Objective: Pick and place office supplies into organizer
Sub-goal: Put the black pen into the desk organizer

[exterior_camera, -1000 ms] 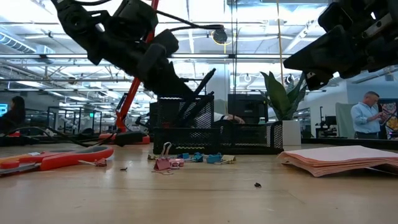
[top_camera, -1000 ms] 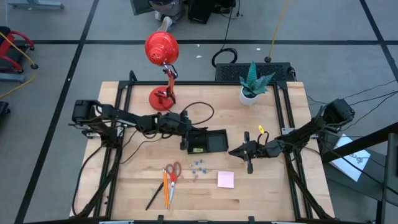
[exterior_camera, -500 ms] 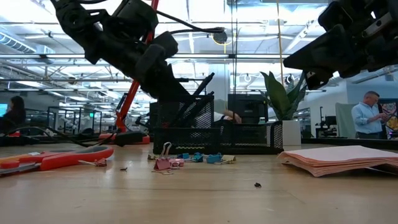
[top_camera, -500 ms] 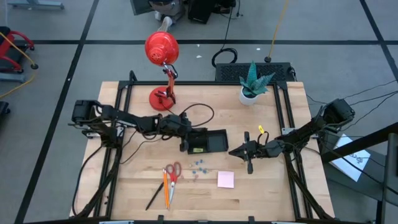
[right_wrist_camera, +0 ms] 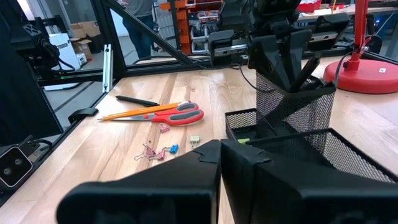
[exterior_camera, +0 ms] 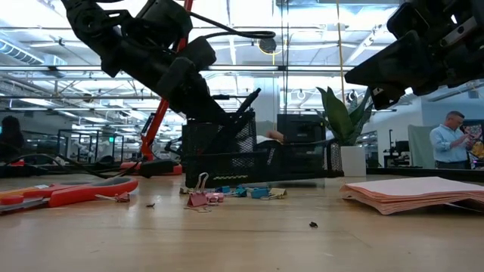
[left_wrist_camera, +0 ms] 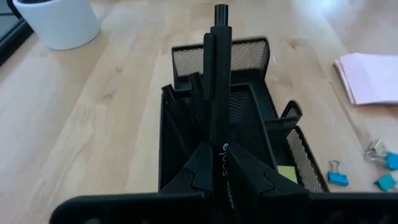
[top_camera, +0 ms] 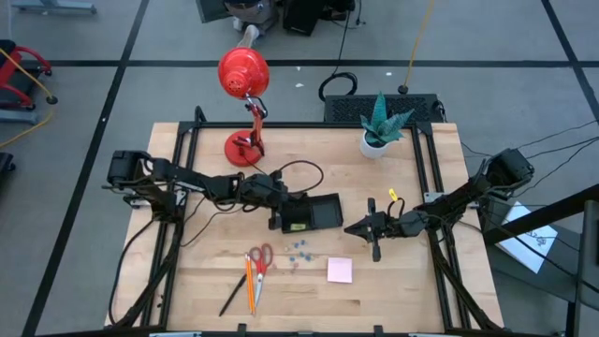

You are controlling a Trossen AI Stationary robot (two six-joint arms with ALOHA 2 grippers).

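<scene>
My left gripper [left_wrist_camera: 221, 163], clamped on a black pen [left_wrist_camera: 219, 81], holds it over the mesh organizer [left_wrist_camera: 249, 53]. Next I must lower it into the cup, then let go. My right gripper [top_camera: 359, 227] waits beside the organizer, fingers together.

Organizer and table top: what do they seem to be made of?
The organizer looks like black wire mesh, likely metal with a matte coating: its walls are a fine see-through grid with solid rims. The table top looks like light wood, probably sealed butcher block: pale grain in parallel strips.
</scene>
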